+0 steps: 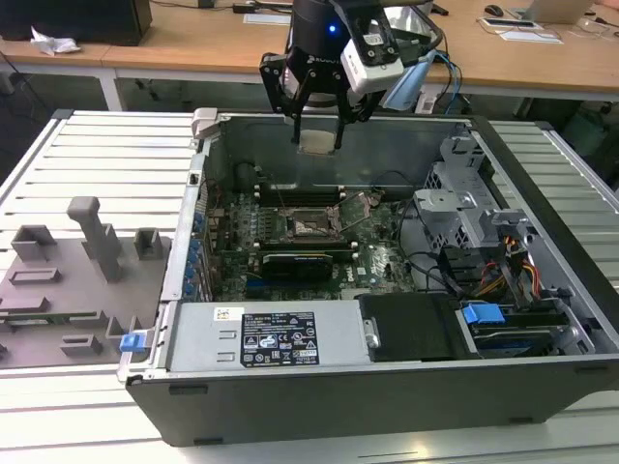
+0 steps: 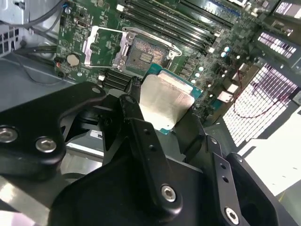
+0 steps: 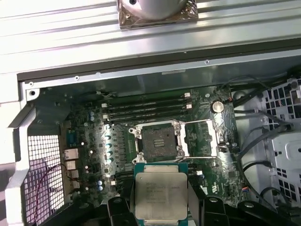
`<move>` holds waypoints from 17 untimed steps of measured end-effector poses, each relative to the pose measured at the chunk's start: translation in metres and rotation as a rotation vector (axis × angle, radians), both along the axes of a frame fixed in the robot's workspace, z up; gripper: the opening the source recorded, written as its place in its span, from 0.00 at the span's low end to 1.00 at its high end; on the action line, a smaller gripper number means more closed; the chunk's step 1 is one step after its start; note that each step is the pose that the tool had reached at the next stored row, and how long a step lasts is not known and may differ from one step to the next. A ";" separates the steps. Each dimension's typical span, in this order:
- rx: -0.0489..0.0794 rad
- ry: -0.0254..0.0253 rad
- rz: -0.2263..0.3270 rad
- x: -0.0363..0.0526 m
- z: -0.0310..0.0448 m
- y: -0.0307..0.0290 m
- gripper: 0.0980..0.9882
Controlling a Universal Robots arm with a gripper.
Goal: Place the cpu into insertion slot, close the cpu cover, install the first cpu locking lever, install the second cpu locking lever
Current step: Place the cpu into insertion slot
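Observation:
My gripper (image 1: 317,133) hangs above the open computer case, shut on the cpu (image 1: 317,143), a flat square chip with a dull silver top. In both wrist views the cpu (image 3: 160,190) (image 2: 164,101) sits between the black fingers (image 2: 134,115), clear of the green board. Below it lies the insertion slot (image 3: 157,141) (image 2: 143,52) (image 1: 311,227), a small square socket with a dark centre, uncovered. The cpu cover (image 3: 201,136) (image 2: 101,44), a silver frame with a large window, is flipped open beside the slot. Thin wire levers stand around the socket's edges.
Long black memory slots (image 3: 146,108) run beside the socket. A black card (image 1: 295,261) lies across the board. A grey labelled power supply (image 1: 261,338) and a metal drive cage (image 1: 464,208) with cables line the case. A grey fixture (image 1: 68,280) stands at the exterior view's left.

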State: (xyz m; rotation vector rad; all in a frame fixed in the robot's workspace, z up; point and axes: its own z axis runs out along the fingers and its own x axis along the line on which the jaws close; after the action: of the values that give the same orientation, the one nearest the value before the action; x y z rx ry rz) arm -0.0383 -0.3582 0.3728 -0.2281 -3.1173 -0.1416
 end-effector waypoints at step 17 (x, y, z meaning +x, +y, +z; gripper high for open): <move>0.000 0.0000 -0.096 0.0000 -0.0005 0.0000 0.50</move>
State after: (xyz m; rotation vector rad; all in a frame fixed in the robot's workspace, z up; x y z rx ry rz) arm -0.0383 -0.3582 0.3723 -0.3780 -3.1070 -0.1426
